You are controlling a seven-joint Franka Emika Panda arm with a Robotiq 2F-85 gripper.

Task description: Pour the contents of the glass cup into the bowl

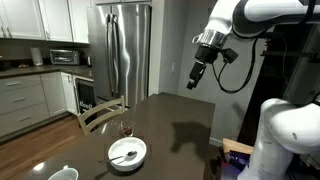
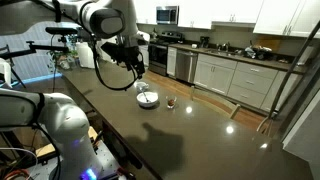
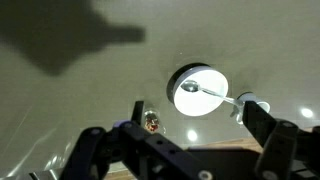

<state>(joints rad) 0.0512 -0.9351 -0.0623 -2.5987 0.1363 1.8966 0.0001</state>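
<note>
– Where the end effector [image 1: 194, 80] is held high above the worktop [image 1: 175, 125], how are its jaws set?
– They are spread wide, and nothing is gripped. The glass cup [image 1: 126, 128], with reddish contents [image 3: 152, 122], is seen upright on the worktop, just beside the bowl [image 1: 138, 148].

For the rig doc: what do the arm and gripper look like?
The arm is glossy white, with rounded links and dark joints. The gripper is black and two-fingered. A black cable hangs in a loop beside it. No markings are legible.
</note>
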